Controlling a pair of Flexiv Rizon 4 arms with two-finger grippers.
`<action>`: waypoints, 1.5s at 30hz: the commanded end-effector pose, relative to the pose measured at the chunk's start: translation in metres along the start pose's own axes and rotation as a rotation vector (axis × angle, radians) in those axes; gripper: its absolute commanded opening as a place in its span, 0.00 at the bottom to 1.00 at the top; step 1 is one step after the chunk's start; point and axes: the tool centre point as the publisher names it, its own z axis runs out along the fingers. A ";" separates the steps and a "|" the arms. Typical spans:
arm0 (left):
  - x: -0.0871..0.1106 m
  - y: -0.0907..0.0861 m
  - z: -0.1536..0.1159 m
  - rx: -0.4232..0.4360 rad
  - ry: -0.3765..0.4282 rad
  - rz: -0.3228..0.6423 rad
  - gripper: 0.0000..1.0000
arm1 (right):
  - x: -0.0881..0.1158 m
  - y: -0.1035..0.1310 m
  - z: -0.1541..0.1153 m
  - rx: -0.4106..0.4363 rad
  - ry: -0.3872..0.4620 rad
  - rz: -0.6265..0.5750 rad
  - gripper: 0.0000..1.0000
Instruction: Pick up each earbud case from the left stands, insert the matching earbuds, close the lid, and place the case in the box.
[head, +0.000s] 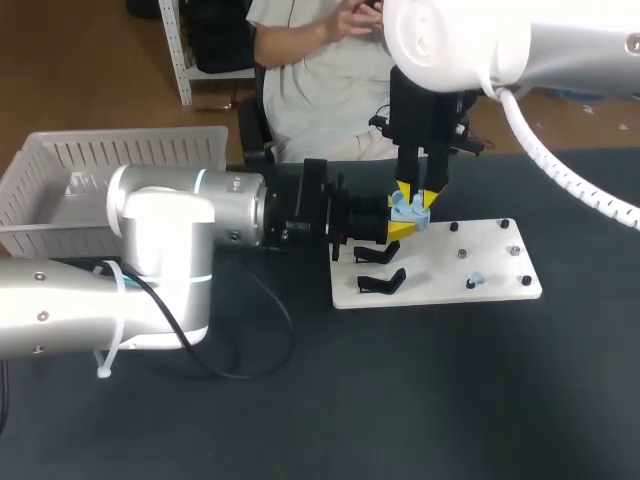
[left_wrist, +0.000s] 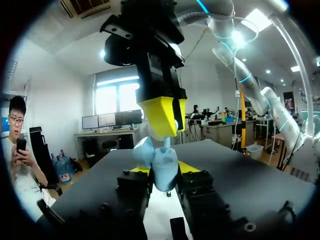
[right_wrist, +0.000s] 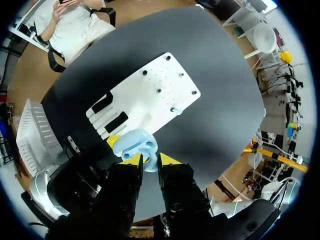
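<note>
Pale-blue case (left_wrist: 161, 166) sits pinched in the left gripper (left_wrist: 164, 170); the right gripper (right_wrist: 150, 160), directly above it, pinches an earbud (right_wrist: 149, 164).

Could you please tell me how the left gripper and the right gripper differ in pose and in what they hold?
The left gripper lies level, coming in from the side; the right gripper points straight down from above. The left gripper clamps the open light blue earbud case; the right gripper pinches a small light blue earbud at the case. Both have yellow tips, are shut, and meet over the white board.
</note>
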 end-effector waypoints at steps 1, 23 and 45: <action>0.000 -0.001 0.000 -0.005 0.001 0.001 0.00 | -0.001 0.002 0.000 0.003 -0.002 -0.001 0.00; 0.000 -0.001 0.000 -0.005 0.001 0.001 0.00 | -0.007 0.004 0.005 0.041 -0.001 -0.008 0.00; 0.000 -0.001 0.000 -0.005 0.001 0.001 0.00 | -0.004 0.005 0.013 0.078 -0.021 -0.012 0.00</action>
